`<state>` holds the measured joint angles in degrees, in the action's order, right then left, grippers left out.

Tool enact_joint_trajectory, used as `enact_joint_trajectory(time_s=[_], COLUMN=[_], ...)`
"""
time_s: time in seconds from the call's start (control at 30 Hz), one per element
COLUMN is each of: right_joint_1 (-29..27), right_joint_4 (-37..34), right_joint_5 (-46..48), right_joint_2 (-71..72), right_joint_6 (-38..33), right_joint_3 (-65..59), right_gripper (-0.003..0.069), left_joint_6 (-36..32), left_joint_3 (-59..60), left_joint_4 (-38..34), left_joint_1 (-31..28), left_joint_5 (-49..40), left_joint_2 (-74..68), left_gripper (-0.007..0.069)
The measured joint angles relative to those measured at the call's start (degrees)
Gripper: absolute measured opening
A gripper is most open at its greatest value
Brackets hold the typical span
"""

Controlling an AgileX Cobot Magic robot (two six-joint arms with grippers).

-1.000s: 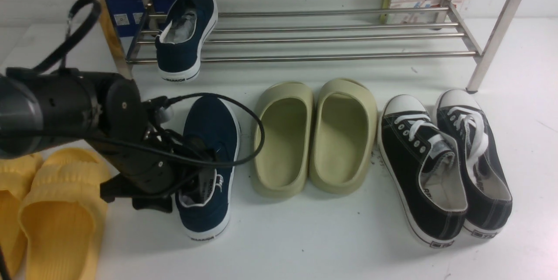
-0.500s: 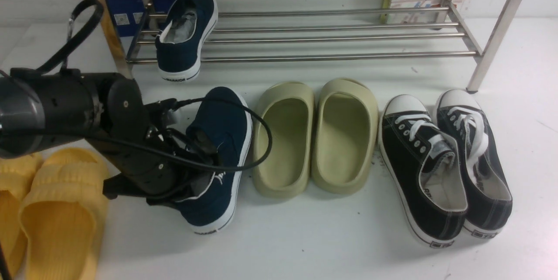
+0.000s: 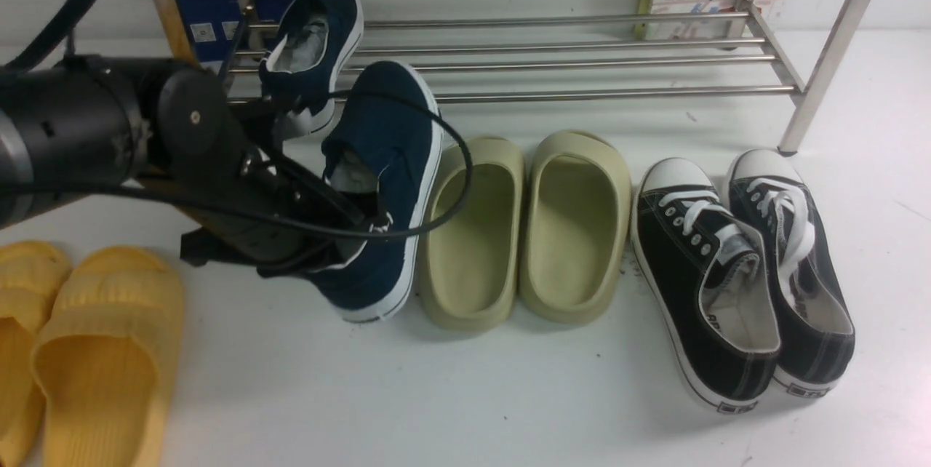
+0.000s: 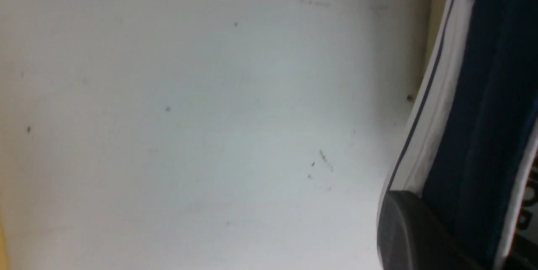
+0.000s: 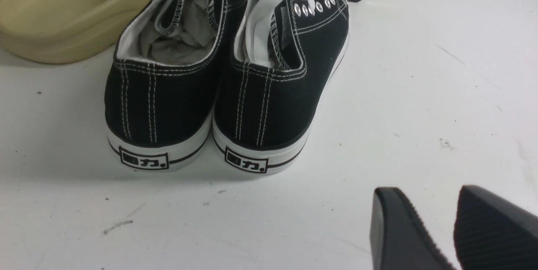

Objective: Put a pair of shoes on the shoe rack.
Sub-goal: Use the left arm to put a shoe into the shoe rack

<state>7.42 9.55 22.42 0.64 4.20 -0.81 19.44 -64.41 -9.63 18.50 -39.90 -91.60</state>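
Lifted sneaker [image 3: 391, 150] hangs before racked sneaker [image 3: 320, 20].

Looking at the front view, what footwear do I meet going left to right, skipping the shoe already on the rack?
yellow slippers → navy shoe, held up off the floor → beige slippers → black sneakers

- One navy shoe [image 3: 313, 52] is sitting on the shoe rack [image 3: 828, 67] at upper left; rails rightward are lying open.
- A lifted navy shoe [image 3: 393, 132] is hanging before it.
- Olive slippers [image 3: 524, 234], black sneakers [image 3: 742, 270] and yellow slippers [image 3: 94, 350] are crowding the floor below.
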Motion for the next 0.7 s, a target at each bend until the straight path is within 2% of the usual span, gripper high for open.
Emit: enact_joint_trajectory(time_s=[0.23, 0.33, 0.5, 0.7], right_joint_1=[0.0, 0.0, 0.0, 0.0], right_joint_4=[0.0, 0.0, 0.0, 0.0], right_joint_5=[0.0, 0.0, 0.0, 0.0], right_joint_2=[0.0, 0.0, 0.0, 0.0], right_joint_6=[0.0, 0.0, 0.0, 0.0], right_joint_3=[0.0, 0.0, 0.0, 0.0], right_gripper=[0.0246, 0.0246, 0.0246, 0.0246], left_joint_6=[1.63, 5.81, 8.99, 9.26], left_joint_3=[-12.84, -21.11, -30.92, -39.35], left_joint_4=[1.2, 4.48, 8.95, 10.93], left_joint_1=[0.0, 0.0, 0.0, 0.0], left_joint_5=[-3.75, -6.63, -10.48, -14.09], left_joint_2=[-9.18, -14.82, -20.17, -25.35], left_gripper=[0.0012, 0.0012, 0.0012, 0.0012])
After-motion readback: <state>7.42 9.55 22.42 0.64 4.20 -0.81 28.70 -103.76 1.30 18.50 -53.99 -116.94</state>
